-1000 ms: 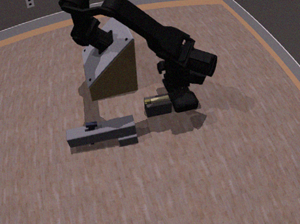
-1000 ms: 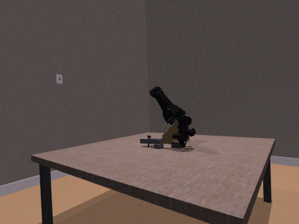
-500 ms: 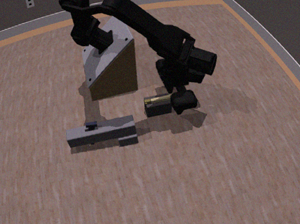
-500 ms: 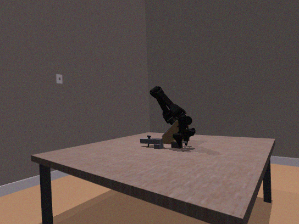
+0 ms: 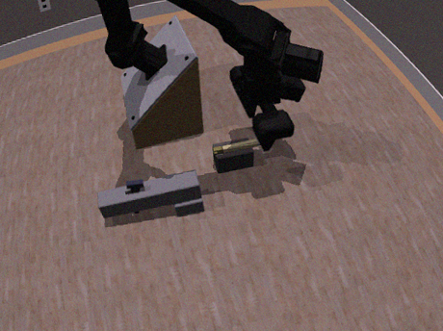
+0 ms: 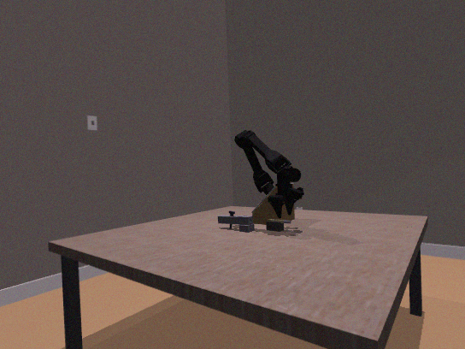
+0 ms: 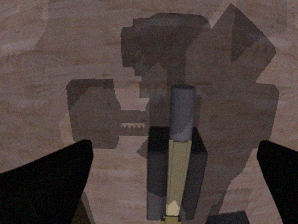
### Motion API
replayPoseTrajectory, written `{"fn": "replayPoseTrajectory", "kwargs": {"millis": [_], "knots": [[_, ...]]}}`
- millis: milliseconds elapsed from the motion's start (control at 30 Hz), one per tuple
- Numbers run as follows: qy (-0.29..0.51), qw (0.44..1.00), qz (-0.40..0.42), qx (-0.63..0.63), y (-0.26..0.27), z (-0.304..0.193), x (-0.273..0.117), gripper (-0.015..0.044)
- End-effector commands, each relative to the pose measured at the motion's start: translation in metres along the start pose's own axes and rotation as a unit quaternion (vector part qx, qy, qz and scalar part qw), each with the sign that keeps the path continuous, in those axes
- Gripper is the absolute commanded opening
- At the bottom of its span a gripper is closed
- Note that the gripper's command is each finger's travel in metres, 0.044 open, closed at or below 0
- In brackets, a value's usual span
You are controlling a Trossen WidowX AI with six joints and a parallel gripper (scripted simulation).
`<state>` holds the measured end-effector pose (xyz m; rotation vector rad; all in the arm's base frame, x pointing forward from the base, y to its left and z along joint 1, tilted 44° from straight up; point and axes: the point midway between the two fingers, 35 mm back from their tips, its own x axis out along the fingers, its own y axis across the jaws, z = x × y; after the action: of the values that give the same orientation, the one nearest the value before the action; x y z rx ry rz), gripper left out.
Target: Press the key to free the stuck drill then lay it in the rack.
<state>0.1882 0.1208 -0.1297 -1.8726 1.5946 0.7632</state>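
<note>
The drill, with a yellow fluted part and a grey shank, lies lengthwise on the dark rack. Its shank sticks out past the rack's end. My gripper is open and empty above the shank end, its fingers wide apart on either side of the drill in the wrist view. The key has a dark blue head standing above the grey block; its thin lower end shows beneath the block.
The arm's wedge-shaped base stands behind the grey block and the rack. A low grey foot supports the block's end nearer the rack. The arm's shadows fall around the rack.
</note>
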Motion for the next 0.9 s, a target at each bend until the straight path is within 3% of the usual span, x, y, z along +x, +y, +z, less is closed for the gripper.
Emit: {"fn": "replayPoseTrajectory", "kwargs": {"millis": [0, 167, 300, 867], "knots": [[-0.004, 1.0, -0.001, 0.004, -0.002, 0.002, -0.018, 0.044], [-0.005, 1.0, -0.003, 0.002, -0.002, 0.003, -0.016, 0.044], [-0.074, 0.997, -0.024, 0.021, -0.004, 0.036, -0.038, 0.044], [-0.416, 0.907, -0.071, 0.015, 0.042, 0.173, -0.201, 0.044]]}}
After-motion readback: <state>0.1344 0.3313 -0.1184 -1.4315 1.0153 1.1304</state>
